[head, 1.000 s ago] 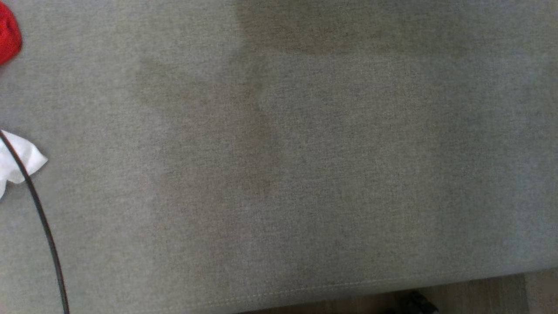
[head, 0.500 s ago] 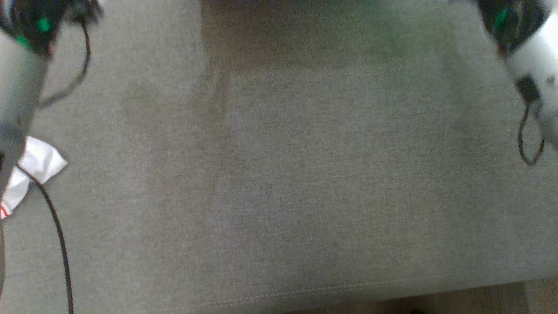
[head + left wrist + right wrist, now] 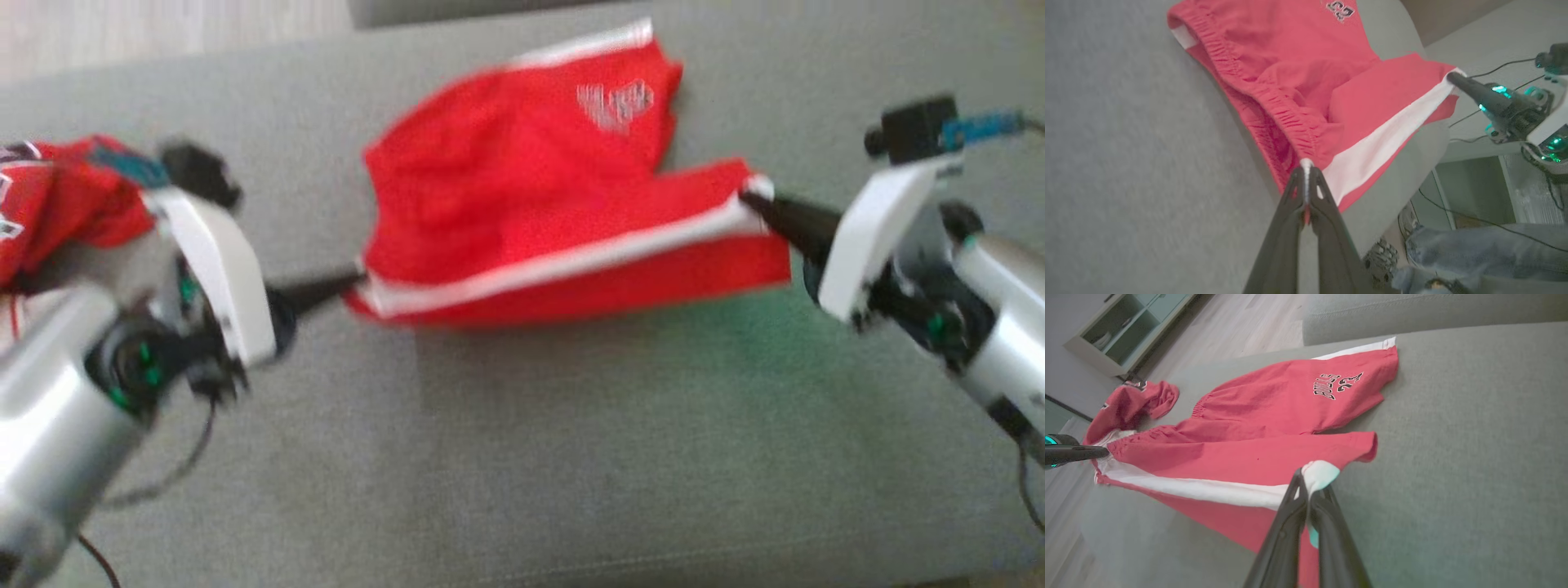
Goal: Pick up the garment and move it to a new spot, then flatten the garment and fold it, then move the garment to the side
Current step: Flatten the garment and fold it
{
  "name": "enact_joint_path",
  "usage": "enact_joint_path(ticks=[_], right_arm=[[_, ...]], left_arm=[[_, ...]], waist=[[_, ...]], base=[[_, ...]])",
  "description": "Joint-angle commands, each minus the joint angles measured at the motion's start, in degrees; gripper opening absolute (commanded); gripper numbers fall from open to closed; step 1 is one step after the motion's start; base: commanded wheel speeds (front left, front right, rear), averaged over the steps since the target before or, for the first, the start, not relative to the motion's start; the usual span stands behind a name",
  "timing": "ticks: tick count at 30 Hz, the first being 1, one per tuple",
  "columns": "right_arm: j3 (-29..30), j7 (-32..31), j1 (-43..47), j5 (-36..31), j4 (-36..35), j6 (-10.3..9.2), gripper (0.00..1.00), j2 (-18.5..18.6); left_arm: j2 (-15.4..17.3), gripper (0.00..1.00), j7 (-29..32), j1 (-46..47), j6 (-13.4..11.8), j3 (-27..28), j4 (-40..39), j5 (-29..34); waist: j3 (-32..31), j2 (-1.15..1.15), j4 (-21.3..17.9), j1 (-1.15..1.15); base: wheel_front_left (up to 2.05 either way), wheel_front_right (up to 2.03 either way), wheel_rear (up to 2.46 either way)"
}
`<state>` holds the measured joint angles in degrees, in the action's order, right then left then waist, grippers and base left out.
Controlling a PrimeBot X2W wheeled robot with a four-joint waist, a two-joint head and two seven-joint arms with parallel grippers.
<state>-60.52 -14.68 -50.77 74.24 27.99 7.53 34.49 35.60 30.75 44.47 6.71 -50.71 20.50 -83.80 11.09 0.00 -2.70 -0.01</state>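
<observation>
The red shorts (image 3: 531, 204), spread partly on the grey cushion (image 3: 571, 457), are pinched at waistband and leg hem by the left gripper (image 3: 357, 280) and right gripper (image 3: 747, 196), their lettering (image 3: 1337, 386) being legible in the right wrist view but blurred in the head view

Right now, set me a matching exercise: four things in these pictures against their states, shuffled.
1. left pincer
2. right pincer
3. shorts
4. other red garment

a. bunched up at the robot's left
b. shut on the waistband corner
c. shut on the leg-hem corner
d. stretched between both pincers

Pairs: 1-b, 2-c, 3-d, 4-a.
</observation>
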Motion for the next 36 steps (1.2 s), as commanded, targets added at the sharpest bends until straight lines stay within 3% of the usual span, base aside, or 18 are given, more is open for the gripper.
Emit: enact_joint_path(ticks=[1, 9, 14, 23, 36], right_arm=[[0.44, -0.39, 1.30, 0.91, -2.57, -0.04, 0.00, 2.44], [1.75, -2.99, 9.16, 2.65, -13.14, -0.04, 0.00, 10.76], [7.26, -0.50, 7.05, -0.96, -14.07, -0.04, 0.00, 10.59], [12.46, 2.67, -0.56, -6.46, -10.28, -0.04, 0.00, 3.85], [10.39, 4.81, -10.29, -8.07, 2.04, -0.04, 0.00, -0.48]], left_arm=[[3.65, 0.00, 0.52, 1.08, -0.72, 2.41, -3.06, -0.86], [9.97, 0.00, 2.12, -9.73, -9.19, 1.49, -21.39, -5.50], [10.79, 0.00, -1.85, -7.66, -12.31, 5.14, -25.00, -4.50], [7.53, 0.00, -6.11, -0.34, -9.07, 8.08, -18.46, -0.70], [1.14, 0.00, -6.72, 6.55, -3.43, 6.63, -8.18, 2.50]], waist=[[-3.67, 0.00, -0.33, 0.01], [-6.52, 0.00, -0.30, 0.01], [-2.89, 0.00, 0.70, 0.01], [6.33, 0.00, 3.04, 0.01], [14.29, 0.00, 6.76, 0.01]], base=[[0.00, 0.00, 0.00], [0.00, 0.00, 0.00], [0.00, 0.00, 0.00], [0.00, 0.00, 0.00], [0.00, 0.00, 0.00]])
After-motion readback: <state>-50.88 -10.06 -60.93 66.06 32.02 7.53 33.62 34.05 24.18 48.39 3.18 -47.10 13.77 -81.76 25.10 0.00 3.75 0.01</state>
